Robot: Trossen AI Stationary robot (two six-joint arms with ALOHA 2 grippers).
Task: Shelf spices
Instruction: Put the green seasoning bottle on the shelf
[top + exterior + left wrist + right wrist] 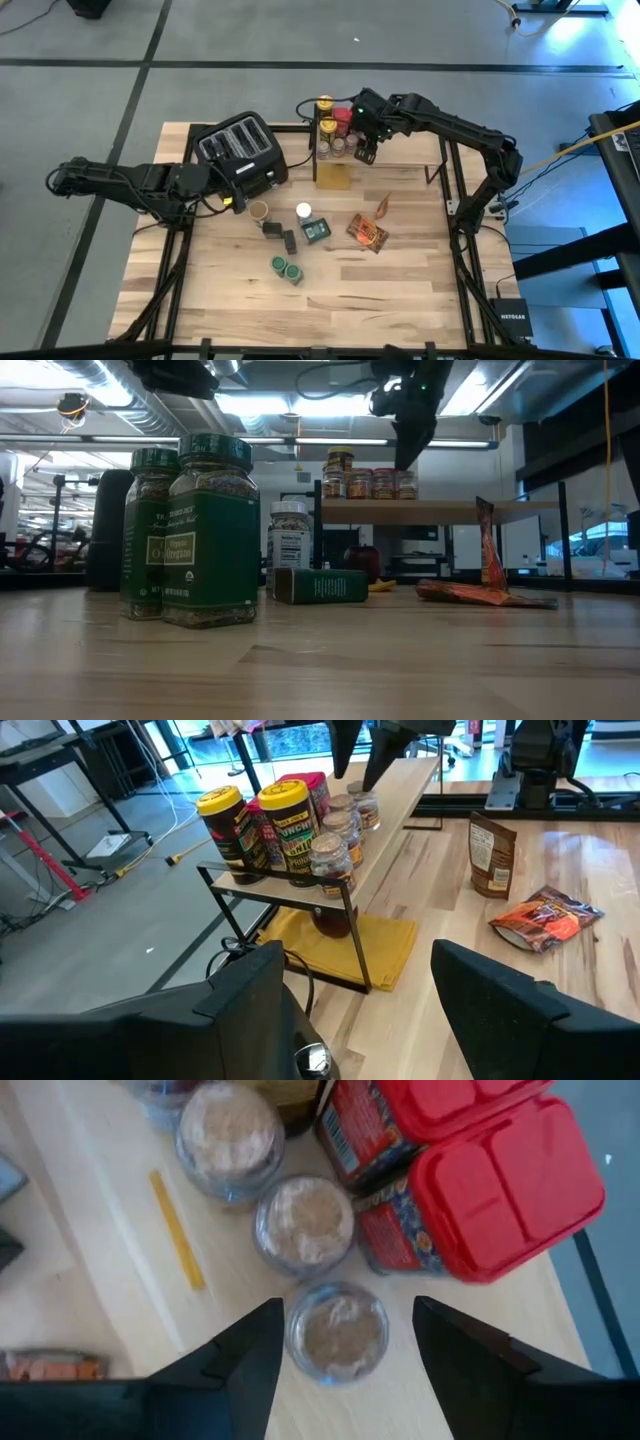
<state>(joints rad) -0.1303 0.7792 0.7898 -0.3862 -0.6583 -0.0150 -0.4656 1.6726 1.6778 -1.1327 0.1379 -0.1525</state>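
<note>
Four clear glass jars (pixel 337 1330) lined up on pale plank shelf (pixel 400 152). Right gripper (pixel 345 1355) apart, straddling nearest jar: lift straight up, no nudging red-lidded tins (pixel 470 1170).

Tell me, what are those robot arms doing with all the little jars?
They are putting spices on the shelf. The right gripper is above the shelf with its jaws open around a small clear jar standing at the end of a row. The left gripper waits open near the toaster. Two green jars, a white-lidded jar and foil packets are on the table.
</note>
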